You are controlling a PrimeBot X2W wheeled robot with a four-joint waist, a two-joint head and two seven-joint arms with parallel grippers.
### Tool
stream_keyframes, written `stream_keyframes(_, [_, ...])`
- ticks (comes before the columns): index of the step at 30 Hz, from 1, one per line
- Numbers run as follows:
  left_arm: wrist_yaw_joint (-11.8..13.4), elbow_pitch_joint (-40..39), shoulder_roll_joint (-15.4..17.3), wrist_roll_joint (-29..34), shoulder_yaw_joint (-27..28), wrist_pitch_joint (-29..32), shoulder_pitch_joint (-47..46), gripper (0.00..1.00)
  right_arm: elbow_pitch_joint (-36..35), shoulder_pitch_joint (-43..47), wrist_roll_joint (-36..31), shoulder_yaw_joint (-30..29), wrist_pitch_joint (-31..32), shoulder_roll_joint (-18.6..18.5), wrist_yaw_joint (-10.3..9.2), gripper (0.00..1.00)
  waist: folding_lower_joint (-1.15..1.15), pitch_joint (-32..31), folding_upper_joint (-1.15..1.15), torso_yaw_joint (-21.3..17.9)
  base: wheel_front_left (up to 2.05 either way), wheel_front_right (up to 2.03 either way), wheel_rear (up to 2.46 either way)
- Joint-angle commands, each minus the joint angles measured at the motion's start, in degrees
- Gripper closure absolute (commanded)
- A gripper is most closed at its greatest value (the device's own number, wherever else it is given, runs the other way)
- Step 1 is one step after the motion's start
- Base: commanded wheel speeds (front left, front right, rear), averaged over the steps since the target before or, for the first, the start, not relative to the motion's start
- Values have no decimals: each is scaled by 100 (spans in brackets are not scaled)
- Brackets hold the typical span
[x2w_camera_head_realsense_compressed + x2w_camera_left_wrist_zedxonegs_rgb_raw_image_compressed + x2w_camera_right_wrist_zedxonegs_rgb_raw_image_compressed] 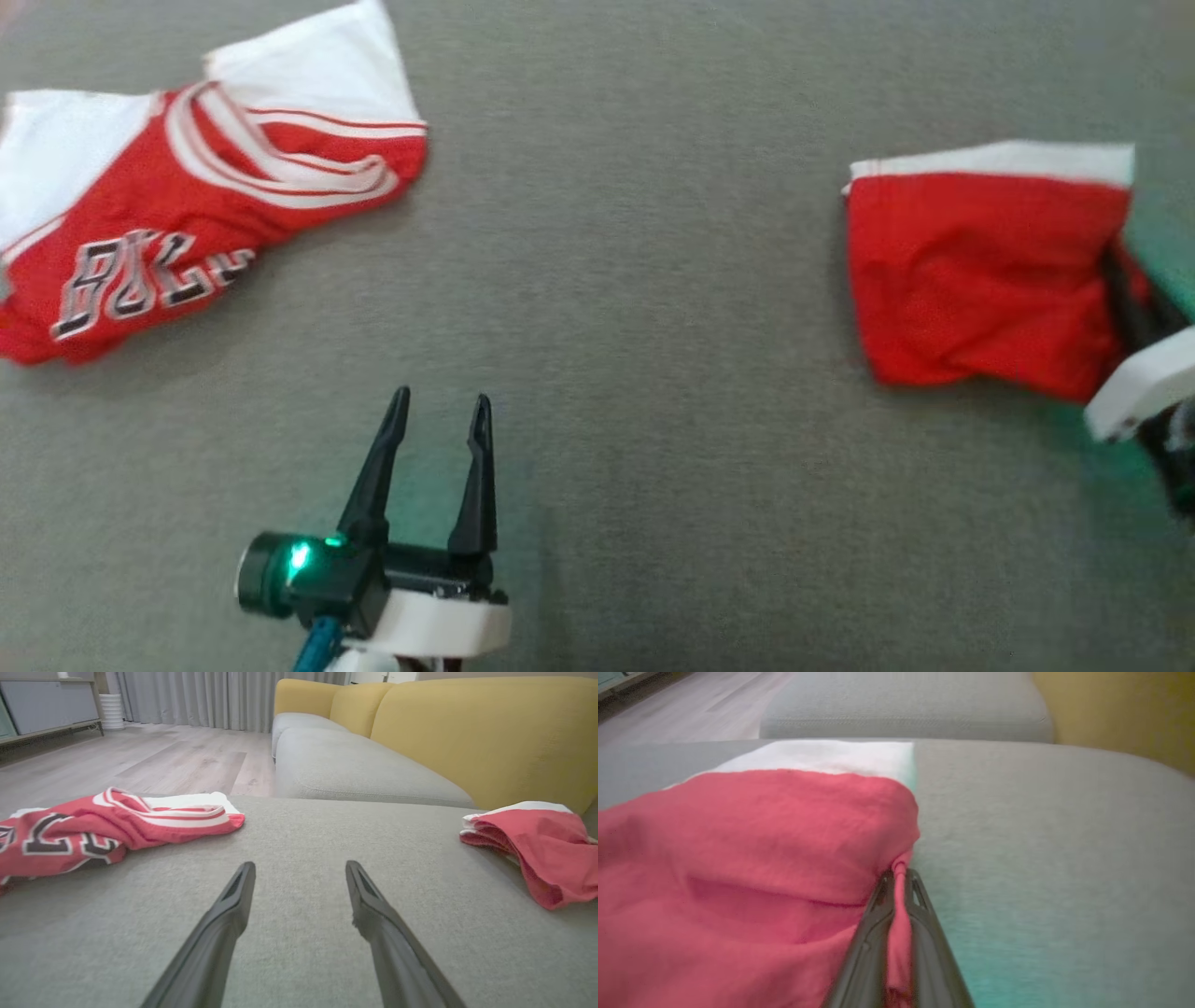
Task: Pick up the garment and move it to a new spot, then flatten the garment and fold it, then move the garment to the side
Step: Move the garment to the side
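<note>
I have the right gripper (900, 873) pressed together on a fold of the folded red garment with a white band (971, 271). In the right wrist view a ridge of red cloth is squeezed between the two dark fingers. The garment lies on the grey fabric sofa seat (635, 280) at the right of the head view, with its white band along the top edge. The gripper comes in at its lower right corner, at the frame's right edge.

My left gripper (442, 397) sits at the lower middle-left of the head view with its fingers spread and holding nothing. A green light (299, 558) glows on its wrist.

A crumpled red and white sports jersey with striped trim (187, 205) lies in the upper left of the head view, well apart from both grippers and from the folded garment. It carries black block letters outlined in white (140, 280), upside down to me and creased. I cannot read the word with any certainty, and I see no other label.

In the left wrist view, a mustard-yellow sofa back (467, 732) rises at the upper right, beyond the seat.
</note>
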Motion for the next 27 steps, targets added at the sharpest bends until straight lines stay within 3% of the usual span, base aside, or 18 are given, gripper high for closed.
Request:
stream_keyframes(1, [-33, -208, -10, 59, 217, -55, -190, 0, -231, -201, -36, -7, 8, -266, -5, 100, 0, 231, 0, -287, 0, 0, 0])
stream_keyframes(10, [-322, -214, -10, 382, 338, -55, -683, 0, -247, -975, -296, -330, 229, -1298, -5, 100, 0, 987, 0, -973, 0, 0, 0])
stream_keyframes(17, [-453, -172, -10, 470, 370, -55, -978, 0, 170, -1489, -976, -702, 84, -1553, -5, 100, 0, 1266, 0, -1036, 0, 0, 0])
stream_keyframes(18, [-463, -147, -10, 464, 348, -55, -1001, 0, 261, -1524, -1151, -769, 25, -1556, -5, 24, 0, 1256, 0, -1009, 0, 0, 0])
stream_keyframes(19, [-470, -120, -10, 456, 325, -55, -1019, 0, 347, -1563, -1354, -880, -75, -1546, -5, 0, 0, 1231, 0, -977, 0, 0, 0])
stream_keyframes(23, [-413, -65, -10, 358, 250, -55, -1015, 0, 569, -1561, -2067, -1237, -536, -1260, -5, 0, 0, 968, 0, -794, 0, 0, 0])
stream_keyframes(27, [-317, 16, -10, 222, 223, -55, -850, 0, 605, -1345, -2331, -1213, -893, -706, -5, 0, 0, 506, 0, -617, 0, 0, 0])
